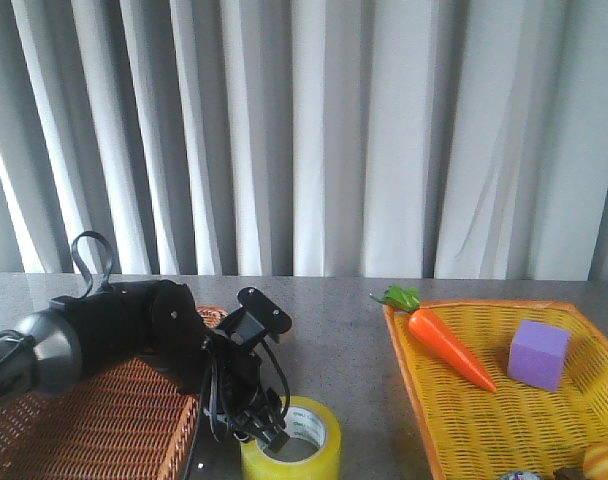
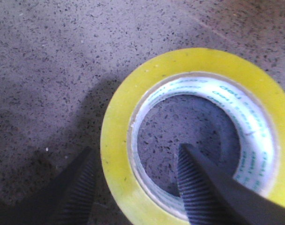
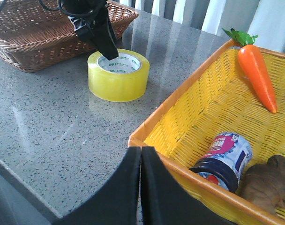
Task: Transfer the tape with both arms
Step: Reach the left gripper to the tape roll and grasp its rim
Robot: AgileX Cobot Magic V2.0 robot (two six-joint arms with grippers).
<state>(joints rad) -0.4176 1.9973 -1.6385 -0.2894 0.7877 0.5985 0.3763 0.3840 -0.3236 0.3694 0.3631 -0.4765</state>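
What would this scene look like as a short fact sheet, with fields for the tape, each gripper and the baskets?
tape: yellow roll lying flat on the grey table, between the two baskets
left gripper: open, one finger inside the roll's core, the other outside its wall
right gripper: shut, holding nothing, apart from the tape
brown basket: on the robot's left; its contents are not visible
yellow basket: on the right, holds a carrot, a purple cube and a can
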